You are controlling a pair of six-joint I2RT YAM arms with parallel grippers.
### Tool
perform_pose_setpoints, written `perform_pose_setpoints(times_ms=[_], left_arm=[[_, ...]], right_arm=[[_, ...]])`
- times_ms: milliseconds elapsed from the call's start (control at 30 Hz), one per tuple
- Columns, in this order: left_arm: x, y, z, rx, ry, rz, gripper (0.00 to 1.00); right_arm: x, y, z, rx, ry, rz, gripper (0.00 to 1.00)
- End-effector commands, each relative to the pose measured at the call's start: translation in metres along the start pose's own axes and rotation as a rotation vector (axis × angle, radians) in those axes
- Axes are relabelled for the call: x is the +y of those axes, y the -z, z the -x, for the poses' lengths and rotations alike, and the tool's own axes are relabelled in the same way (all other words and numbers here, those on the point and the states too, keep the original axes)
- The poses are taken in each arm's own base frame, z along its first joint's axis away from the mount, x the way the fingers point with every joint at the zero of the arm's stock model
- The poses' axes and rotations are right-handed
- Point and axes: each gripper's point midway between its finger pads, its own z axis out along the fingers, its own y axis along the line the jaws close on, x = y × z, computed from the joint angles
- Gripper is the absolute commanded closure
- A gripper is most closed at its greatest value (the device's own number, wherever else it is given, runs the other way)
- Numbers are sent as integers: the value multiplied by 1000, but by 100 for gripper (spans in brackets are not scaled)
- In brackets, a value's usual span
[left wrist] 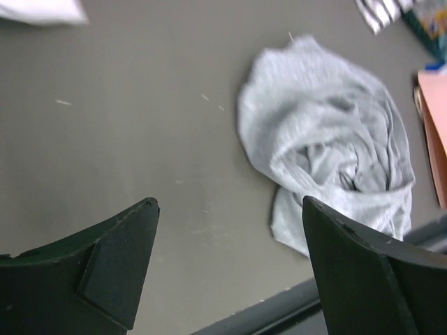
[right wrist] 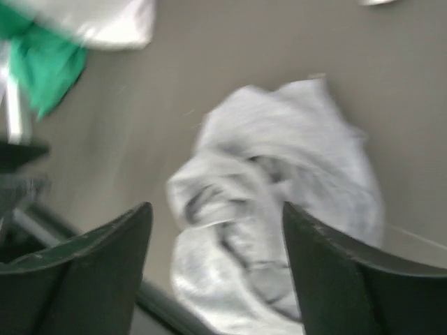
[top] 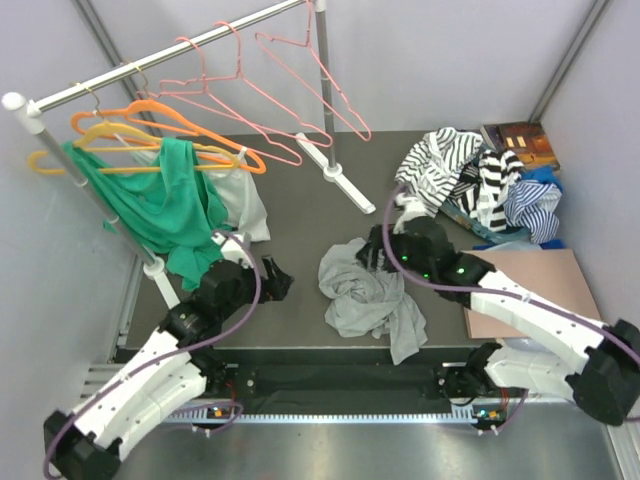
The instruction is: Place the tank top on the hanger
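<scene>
the table [top: 300, 190] is dark. the top [top: 372, 298] lies in a crumpled heap near the middle of the front edge. it looks soft, light and floppy, so a strap or a thick fold seems best to pinch. the hanger [top: 320, 93] hangs over the back edge. the left claw [top: 274, 277] and right claw [top: 372, 248] are spread wide, holding nothing.

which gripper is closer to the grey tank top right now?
Right. The right gripper hovers open at the far edge of the tank top, and the cloth fills its wrist view. The left gripper sits open off to the garment's left, with bare table between them.
</scene>
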Motion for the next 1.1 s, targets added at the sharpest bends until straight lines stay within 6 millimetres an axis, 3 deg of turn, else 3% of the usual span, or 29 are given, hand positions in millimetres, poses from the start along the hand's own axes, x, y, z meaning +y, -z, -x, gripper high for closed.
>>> perform_pose_setpoints(times_ms=[0,167,200,300,467,500,600,633,733,800,900,933,1000,1033,1067], left_arm=[[-39,-26,-9,-4,30,-100,12],[-84,-50,-29,38,38,-204,12],[-83,-59,-40,73,30,-184,12],[-96,-71,-50,117,11,-181,12],[-104,-80,-54,127,16,-198,11],[-103,-81,-55,127,18,-198,11],[-100,-82,-53,118,7,-177,9],[-93,-81,-54,133,-19,-141,7],[-81,-76,-35,74,-50,-62,2],[-74,-66,-27,54,-73,-35,1],[-66,-51,-10,10,-110,4,1],[-62,-47,-4,-7,-119,21,1],[-60,-33,5,-18,-122,30,1],[-59,-28,8,-22,-124,31,1],[-63,-20,17,-46,-110,11,1]], right_arm=[[-77,13,-1,-43,-109,-179,30],[-117,10,-26,15,-156,-253,37],[-120,9,-30,26,-160,-260,38],[-121,4,-44,56,-172,-243,40],[-124,-3,-65,99,-185,-227,48],[-124,-4,-67,105,-182,-217,51],[-119,-5,-71,131,-175,-191,77],[-117,-3,-66,129,-172,-188,89],[-108,8,-38,92,-134,-188,100],[-102,22,-13,55,-82,-206,100],[-80,51,36,-25,-10,-218,100],[-63,63,60,-69,5,-194,100],[-32,72,77,-104,38,-129,100],[-12,79,94,-146,45,-83,100],[11,74,91,-130,68,-31,100]])
